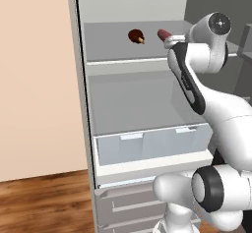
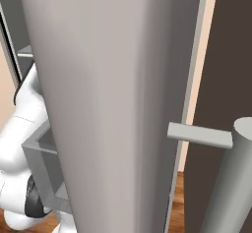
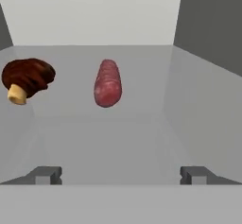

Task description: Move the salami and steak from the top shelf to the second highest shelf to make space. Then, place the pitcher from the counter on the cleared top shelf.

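The two-finger gripper (image 3: 120, 175) stood wide open and empty at the front of the flat grey top shelf (image 3: 104, 133), its dark fingertips (image 3: 46, 175) well apart. The pinkish-red sausage-shaped salami (image 3: 108, 83) lay ahead of it, slightly left of centre between the tips. The rounded dark brown steak (image 3: 27, 79) with its tan bone tip sat farther left, apart from the salami.

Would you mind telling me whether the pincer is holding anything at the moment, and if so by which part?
Nothing is held. The pincer is open and empty, short of the salami and the steak lying on the top shelf.
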### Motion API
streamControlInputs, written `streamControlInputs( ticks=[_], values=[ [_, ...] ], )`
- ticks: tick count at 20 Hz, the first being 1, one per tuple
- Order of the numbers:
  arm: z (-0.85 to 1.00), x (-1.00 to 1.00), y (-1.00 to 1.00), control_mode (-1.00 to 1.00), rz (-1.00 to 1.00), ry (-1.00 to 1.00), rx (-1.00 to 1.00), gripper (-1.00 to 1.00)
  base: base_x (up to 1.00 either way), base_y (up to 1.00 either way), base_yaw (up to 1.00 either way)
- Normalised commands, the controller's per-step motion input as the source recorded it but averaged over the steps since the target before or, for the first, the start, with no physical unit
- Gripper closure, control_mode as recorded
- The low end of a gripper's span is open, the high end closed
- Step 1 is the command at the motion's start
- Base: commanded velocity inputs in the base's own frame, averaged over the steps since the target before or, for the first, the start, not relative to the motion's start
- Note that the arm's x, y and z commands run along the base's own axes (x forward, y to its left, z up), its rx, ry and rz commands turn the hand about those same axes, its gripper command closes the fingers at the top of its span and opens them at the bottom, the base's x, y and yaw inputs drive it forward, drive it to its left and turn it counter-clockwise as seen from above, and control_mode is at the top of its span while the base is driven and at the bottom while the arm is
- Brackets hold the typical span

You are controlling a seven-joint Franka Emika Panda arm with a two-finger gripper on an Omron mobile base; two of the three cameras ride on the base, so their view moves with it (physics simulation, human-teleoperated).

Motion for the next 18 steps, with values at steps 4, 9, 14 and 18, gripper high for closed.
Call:
streamControlInputs(
  ticks=[4,9,14,18],
  values=[
    [0.00,0.70,0.00,-1.00,0.00,0.07,0.00,-1.00,0.00,0.00,0.00],
    [0.00,0.70,0.00,-1.00,0.00,0.06,0.00,-1.00,0.00,0.00,0.00],
    [0.00,0.65,0.00,-1.00,0.00,0.05,0.00,-1.00,0.00,0.00,0.00],
    [0.00,0.62,0.00,-1.00,0.00,0.02,0.00,-1.00,0.00,0.00,0.00]
  ],
)
